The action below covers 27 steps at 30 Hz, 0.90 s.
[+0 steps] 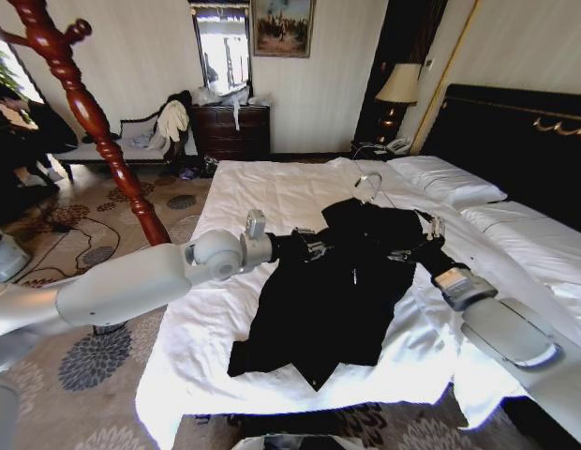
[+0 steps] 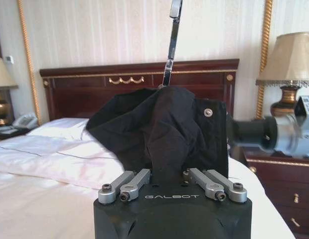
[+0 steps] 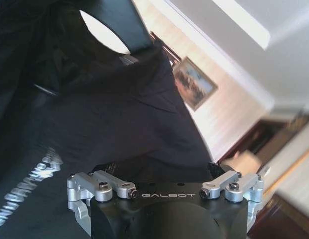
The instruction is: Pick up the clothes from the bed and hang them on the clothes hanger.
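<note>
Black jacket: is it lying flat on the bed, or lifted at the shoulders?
Lifted at the shoulders. The left gripper holds the jacket there; its lower half lies spread on the bed.

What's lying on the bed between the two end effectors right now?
In the head view, the black jacket's shoulders with the clothes hanger's silver hook fill the stretch between the left end effector and right end effector.

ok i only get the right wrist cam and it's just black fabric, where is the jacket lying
observer: the jacket is spread on the bed, hem toward the foot.
operator: and the hanger
observer: the clothes hanger's silver hook sticks up out of the collar.
operator: where's the left arm
observer: the left gripper is at the jacket's shoulder on the robot's left, across from the right gripper.
</note>
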Motion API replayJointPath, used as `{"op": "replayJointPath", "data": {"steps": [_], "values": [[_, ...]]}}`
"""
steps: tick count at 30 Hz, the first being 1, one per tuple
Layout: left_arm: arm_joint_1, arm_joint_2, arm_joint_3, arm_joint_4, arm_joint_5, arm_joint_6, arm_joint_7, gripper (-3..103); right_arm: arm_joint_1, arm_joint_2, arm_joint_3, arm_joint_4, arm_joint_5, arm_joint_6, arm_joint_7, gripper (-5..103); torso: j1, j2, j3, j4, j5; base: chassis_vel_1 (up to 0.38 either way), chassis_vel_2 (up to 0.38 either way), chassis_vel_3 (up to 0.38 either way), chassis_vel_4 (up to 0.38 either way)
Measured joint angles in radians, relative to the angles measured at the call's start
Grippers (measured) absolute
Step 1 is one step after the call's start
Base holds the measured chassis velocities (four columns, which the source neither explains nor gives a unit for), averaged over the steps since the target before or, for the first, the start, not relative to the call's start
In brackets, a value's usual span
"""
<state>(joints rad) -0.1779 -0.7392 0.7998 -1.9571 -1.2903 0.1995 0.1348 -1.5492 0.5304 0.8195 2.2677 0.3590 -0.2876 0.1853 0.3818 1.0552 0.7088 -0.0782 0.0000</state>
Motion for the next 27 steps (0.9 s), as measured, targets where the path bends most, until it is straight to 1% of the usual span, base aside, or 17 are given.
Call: {"op": "replayJointPath", "data": {"steps": [2, 3, 4, 5, 7, 8, 9, 12, 13, 17, 19, 20, 21, 23, 24, 26, 27], "values": [[0.007, 0.024, -0.015, -0.006, 0.003, 0.000, 0.000, 18, -0.019, 0.032, 0.014, 0.009, 0.068, 0.004, 0.011, 100, 0.000, 0.000, 0.000, 0.0002, -0.0001, 0.000, 0.000, 0.000, 0.000], [0.013, 0.041, -0.030, -0.012, 0.003, 0.000, 0.000, 18, -0.037, 0.062, 0.025, 0.016, 0.113, 0.006, 0.016, 100, 0.000, 0.000, 0.000, 0.0006, -0.0003, 0.000, 0.000, 0.000, 0.000], [0.020, 0.058, -0.045, -0.016, 0.003, 0.000, 0.002, 18, -0.048, 0.088, 0.031, 0.019, 0.137, 0.009, 0.018, 100, 0.000, 0.000, 0.000, 0.0005, -0.0003, 0.000, 0.000, 0.000, 0.000], [0.026, 0.074, -0.060, -0.021, 0.001, 0.000, 0.002, 18, -0.059, 0.119, 0.037, 0.022, 0.156, 0.015, 0.018, 100, 0.000, 0.000, 0.000, 0.0003, -0.0002, 0.000, 0.000, 0.000, 0.000], [0.029, 0.082, -0.067, -0.023, 0.000, 0.000, 0.002, 18, -0.064, 0.133, 0.039, 0.023, 0.160, 0.019, 0.018, 100, 0.000, 0.000, 0.000, 0.0003, -0.0002, 0.000, 0.000, 0.000, 0.000], [0.046, 0.109, -0.096, -0.032, -0.001, 0.000, 0.007, 18, -0.081, 0.181, 0.041, 0.025, 0.163, 0.041, 0.015, 100, 0.000, 0.000, 0.000, 0.0003, -0.0001, 0.000, 0.000, 0.000, 0.000], [0.046, 0.109, -0.096, -0.032, -0.001, 0.000, 0.007, 18, -0.081, 0.181, 0.041, 0.025, 0.163, 0.041, 0.015, 100, 0.000, 0.000, 0.000, 0.0003, -0.0001, 0.000, 0.000, 0.000, 0.000], [0.079, 0.145, -0.148, -0.041, -0.001, 0.000, 0.008, 18, -0.117, 0.259, 0.044, 0.045, 0.155, 0.064, 0.008, 100, 0.000, 0.000, 0.000, 0.0003, -0.0003, 0.000, 0.000, 0.000, 0.000], [0.079, 0.145, -0.148, -0.041, -0.001, 0.000, 0.008, 18, -0.117, 0.259, 0.044, 0.045, 0.155, 0.064, 0.008, 100, 0.000, 0.000, 0.000, 0.0003, -0.0003, 0.000, 0.000, 0.000, 0.000], [0.099, 0.202, -0.210, -0.056, 0.002, 0.003, 0.020, 18, -0.182, 0.365, 0.093, 0.066, 0.164, 0.082, -0.009, 100, 0.000, 0.000, 0.000, 0.0000, -0.0002, 0.000, 0.000, 0.000, 0.000], [0.100, 0.215, -0.220, -0.058, 0.003, 0.005, 0.024, 18, -0.192, 0.380, 0.103, 0.066, 0.165, 0.085, -0.017, 100, 0.000, 0.000, 0.000, 0.0000, -0.0002, 0.000, 0.000, 0.000, 0.000], [0.106, 0.239, -0.238, -0.060, 0.014, 0.007, 0.029, 18, -0.209, 0.414, 0.114, 0.065, 0.152, 0.099, -0.032, 100, 0.000, 0.000, 0.000, 0.0002, -0.0003, 0.000, 0.000, 0.000, 0.000], [0.110, 0.247, -0.245, -0.061, 0.020, 0.008, 0.030, 18, -0.217, 0.429, 0.116, 0.065, 0.145, 0.106, -0.039, 100, 0.000, 0.000, 0.000, 0.0004, -0.0003, 0.000, 0.000, 0.000, 0.000], [0.113, 0.253, -0.250, -0.062, 0.022, 0.009, 0.031, 18, -0.221, 0.439, 0.116, 0.066, 0.140, 0.110, -0.043, 100, 0.000, 0.000, 0.000, 0.0005, -0.0003, 0.000, 0.000, 0.000, 0.000], [0.123, 0.269, -0.266, -0.067, 0.026, 0.010, 0.032, 18, -0.236, 0.466, 0.116, 0.070, 0.128, 0.122, -0.053, 100, 0.000, 0.000, 0.000, 0.0005, -0.0002, 0.000, 0.000, 0.000, 0.000], [0.174, 0.316, -0.326, -0.093, 0.027, 0.012, 0.034, 18, -0.278, 0.546, 0.117, 0.082, 0.074, 0.166, -0.091, 100, 0.000, 0.000, 0.000, 0.0000, -0.0003, 0.000, 0.000, 0.000, 0.000], [0.194, 0.331, -0.347, -0.103, 0.027, 0.013, 0.037, 18, -0.285, 0.562, 0.117, 0.083, 0.060, 0.174, -0.097, 100, 0.000, 0.000, 0.000, -0.0003, 0.0000, 0.000, 0.000, 0.000, 0.000]]}}
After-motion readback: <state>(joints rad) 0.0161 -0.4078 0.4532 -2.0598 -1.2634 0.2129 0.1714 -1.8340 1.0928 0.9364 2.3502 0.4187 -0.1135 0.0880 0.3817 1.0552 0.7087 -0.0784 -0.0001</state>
